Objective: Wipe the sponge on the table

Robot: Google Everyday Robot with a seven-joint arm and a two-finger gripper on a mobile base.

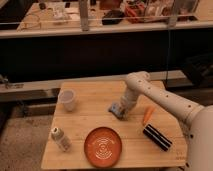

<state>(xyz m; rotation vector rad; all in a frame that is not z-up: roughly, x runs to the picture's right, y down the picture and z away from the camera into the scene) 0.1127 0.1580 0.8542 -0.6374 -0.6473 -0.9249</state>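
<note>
The sponge (116,108), a small grey-blue block, lies near the middle of the light wooden table (95,122). My gripper (120,111) reaches down from the white arm on the right and sits right at the sponge, pressing on or around it. The sponge's right part is hidden by the gripper.
A white cup (67,99) stands at the table's back left, a small bottle (60,138) at the front left, an orange plate (103,146) at the front middle. An orange carrot-shaped piece (147,115) and a black ribbed cylinder (157,137) lie at the right. A cluttered workbench (107,20) runs behind.
</note>
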